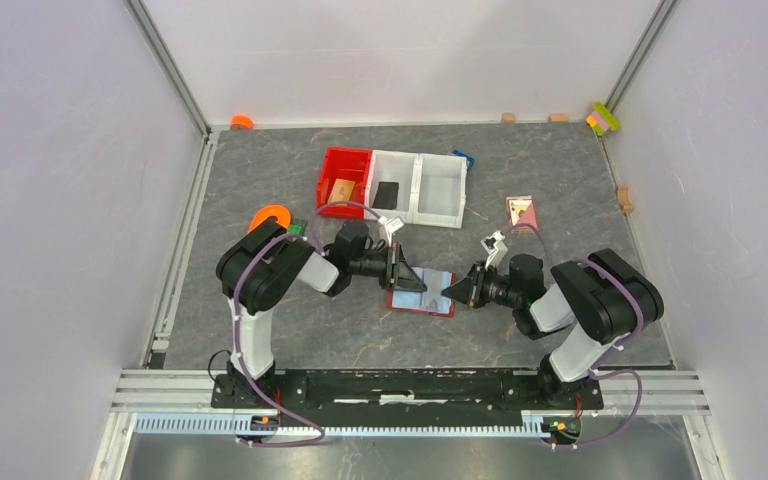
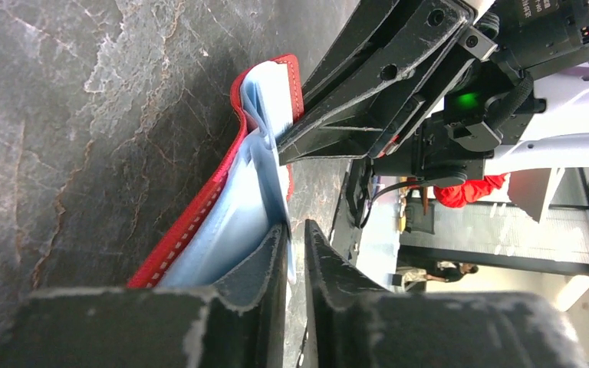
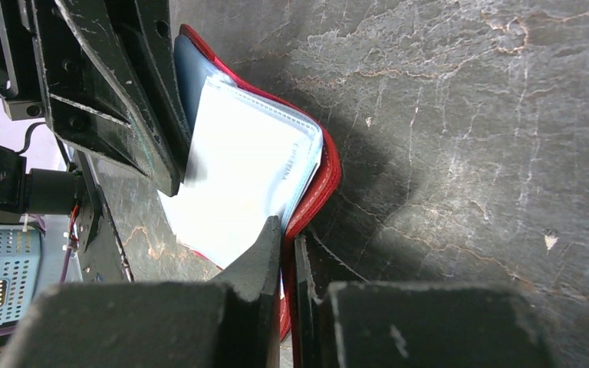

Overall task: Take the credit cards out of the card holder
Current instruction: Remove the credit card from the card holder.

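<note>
The dark red card holder (image 1: 418, 307) lies open on the table between my grippers. It also shows in the left wrist view (image 2: 199, 215) and the right wrist view (image 3: 324, 184). The holder's pale blue inner sleeve stands up; its edge (image 2: 272, 130) runs between my left fingers. My left gripper (image 2: 297, 230) is shut on that sleeve's edge (image 1: 425, 286). My right gripper (image 3: 287, 230) is shut on the holder's red edge (image 1: 448, 292). The tan-orange card (image 1: 341, 190) lies in the red bin (image 1: 332, 165). The black card (image 1: 388, 193) lies in the white bin (image 1: 405, 160).
A second white bin (image 1: 442, 190) stands to the right of the first. A pink-and-white patterned card (image 1: 521, 210) lies right of the bins. An orange ring (image 1: 271, 216) sits by the left arm. Small blocks line the back edge.
</note>
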